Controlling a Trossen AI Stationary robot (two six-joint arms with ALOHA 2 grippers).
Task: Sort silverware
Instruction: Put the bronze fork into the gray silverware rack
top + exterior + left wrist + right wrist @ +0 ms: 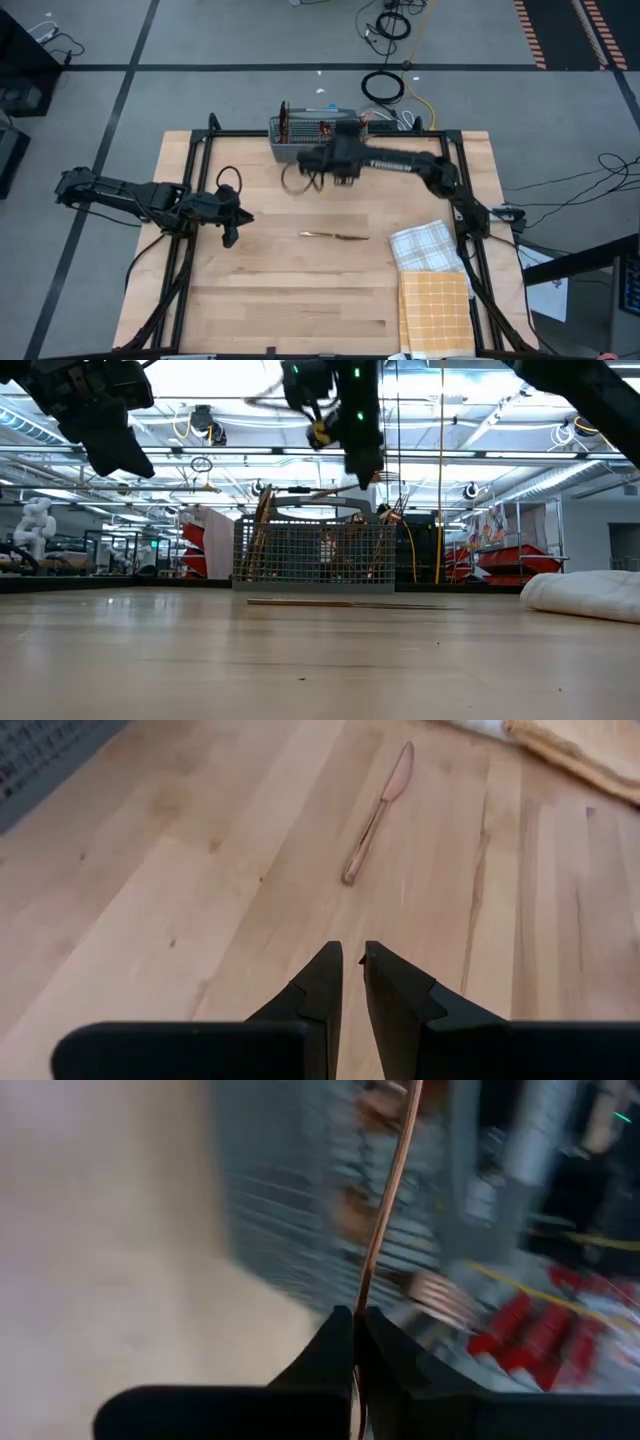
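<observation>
A copper knife (335,236) lies flat on the wooden table, also seen in the left wrist view (378,812). The grey mesh caddy (305,137) stands at the far edge with several copper pieces upright in it (262,530). My right gripper (355,1315) hangs above the table just in front of the caddy (368,470), shut on a thin copper piece of silverware (385,1200); the blur hides which kind it is. My left gripper (352,955) waits at the table's left (232,222), a narrow gap between its fingers, nothing in it. My right gripper pinches the thin copper piece between its two fingers, at the piece's lower part (362,1292). The piece runs on beyond the fingertips toward the caddy and is lifted clear of the table. What kind of end the fingers hold cannot be seen.
A white checked cloth (425,245) and an orange checked cloth (435,310) lie at the table's right, near the front edge. Bare wood lies between the knife and the near edge. Cables run behind the caddy (385,88).
</observation>
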